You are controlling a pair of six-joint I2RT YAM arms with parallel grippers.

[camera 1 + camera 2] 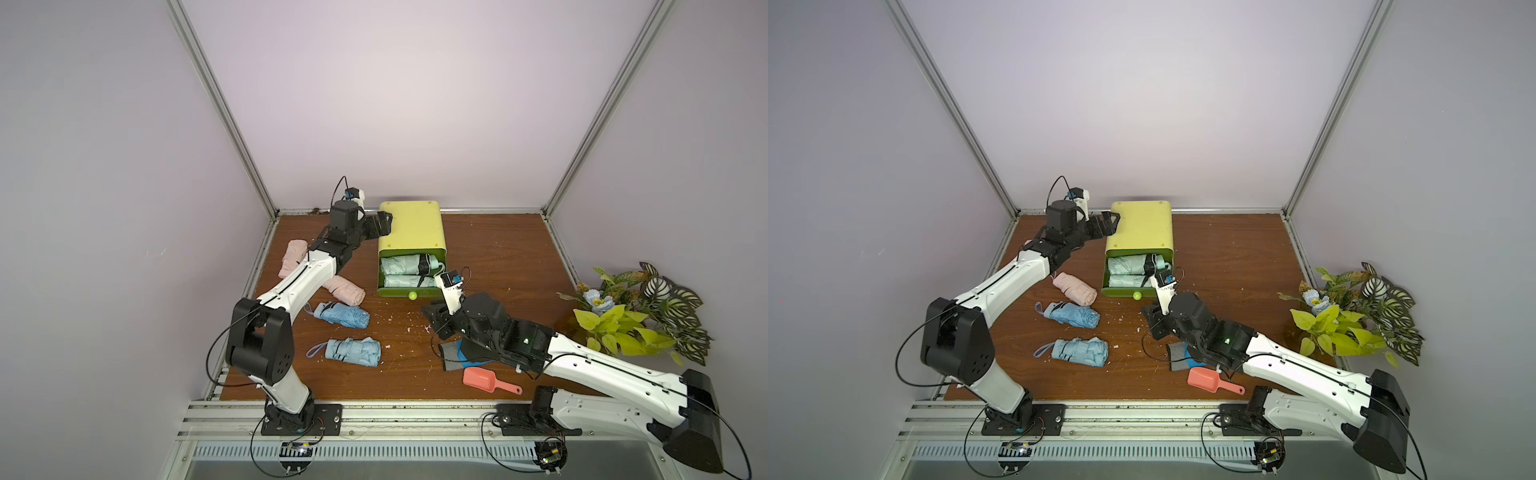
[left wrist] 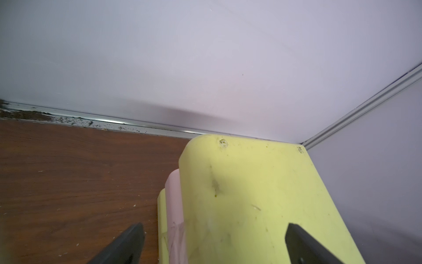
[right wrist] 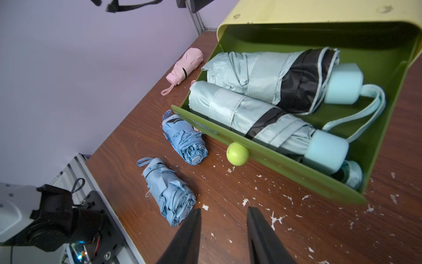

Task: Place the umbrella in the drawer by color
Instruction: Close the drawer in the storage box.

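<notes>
Green drawer [image 3: 285, 164] stands pulled out of the yellow cabinet [image 1: 411, 226] at the back of the desk [image 1: 498, 257], with a round green knob [image 3: 237, 153] on its front wall. Two mint umbrellas lie inside, side by side and touching: rear mint umbrella [image 3: 262, 70] and front mint umbrella [image 3: 239, 107]. Each has a black band and a pale handle, with both handles at the same end. On the desk to the left of the cabinet, outside the drawer, are four more folded umbrellas. Far pink umbrella [image 1: 295, 257] and near pink umbrella [image 1: 347, 291] lie on either side of the left arm, which crosses over them. Rear blue umbrella [image 1: 343, 313] lies just beside the near pink one. Front blue umbrella [image 1: 355, 351] lies apart, closer to the desk's front edge. Right end effector [image 3: 223, 210] hangs over bare desk just in front of the knob, fingers apart and nothing between them. Left end effector [image 2: 214, 225] sits at the cabinet's left edge with its fingers spread wide, one over the yellow top and one over the desk alongside; contact cannot be told. White crumbs are scattered before the drawer. Pink scoop [image 1: 482, 378] lies near the right arm, and a leafy plant [image 1: 636, 316] stands at the far right.
</notes>
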